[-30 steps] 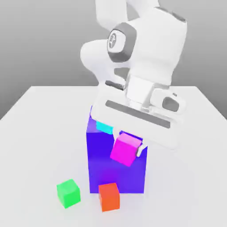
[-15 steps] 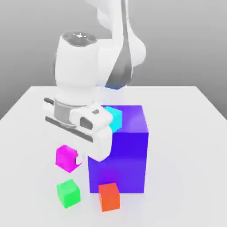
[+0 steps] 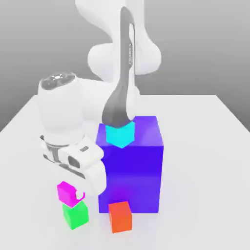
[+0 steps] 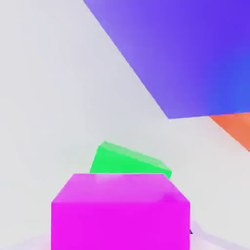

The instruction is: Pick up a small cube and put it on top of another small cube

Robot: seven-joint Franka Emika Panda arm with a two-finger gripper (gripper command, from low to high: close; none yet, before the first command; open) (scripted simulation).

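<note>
My gripper [image 3: 70, 194] is shut on the small magenta cube [image 3: 65, 191], holding it directly above the small green cube [image 3: 74, 215] near the table's front, toward the exterior view's left. The magenta cube sits at or just over the green one's top; I cannot tell whether they touch. In the hand view the magenta cube [image 4: 120, 211] is close up, with the green cube [image 4: 128, 161] just past it.
A big blue-purple block [image 3: 132, 163] stands right beside the stack, with a cyan cube [image 3: 120, 134] on its top corner. A red-orange cube [image 3: 120, 216] lies in front of the block. The white table [image 3: 205, 195] stretches around.
The arm swung from over the big block toward the exterior view's left and came down, carrying the magenta cube to a spot directly above the green cube.
</note>
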